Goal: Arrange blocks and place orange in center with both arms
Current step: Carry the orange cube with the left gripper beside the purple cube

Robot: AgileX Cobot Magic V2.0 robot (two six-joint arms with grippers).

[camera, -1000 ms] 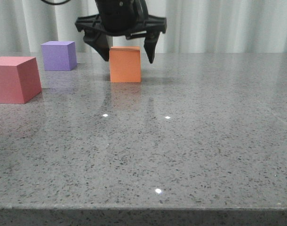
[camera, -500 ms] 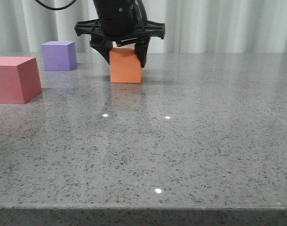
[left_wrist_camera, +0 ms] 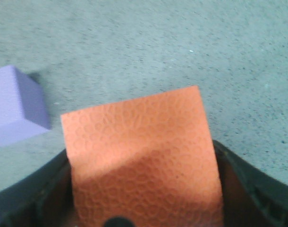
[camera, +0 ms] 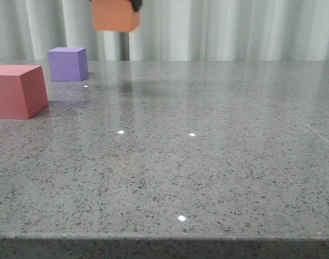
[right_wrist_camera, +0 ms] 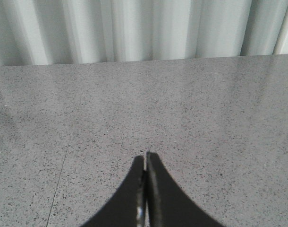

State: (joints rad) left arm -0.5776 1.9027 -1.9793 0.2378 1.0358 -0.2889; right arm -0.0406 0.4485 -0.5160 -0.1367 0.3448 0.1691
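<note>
The orange cube [camera: 115,15] hangs high above the table at the top of the front view, lifted clear of the surface. My left gripper [left_wrist_camera: 144,189] is shut on it; in the left wrist view the orange cube [left_wrist_camera: 139,151] fills the space between the black fingers [left_wrist_camera: 257,189]. The purple cube [camera: 68,63] rests at the back left, and shows as the purple cube [left_wrist_camera: 16,106] below the held one. Nearer on the left edge sits the pinkish-red cube [camera: 16,90]. My right gripper [right_wrist_camera: 145,158] is shut on nothing, low over bare table.
The grey speckled table [camera: 207,151] stretches to a front edge near the camera. White curtains [camera: 234,27] hang behind its far edge.
The left gripper closed on the orange cube and raised it from the table up and to the left, almost out of the front view.
</note>
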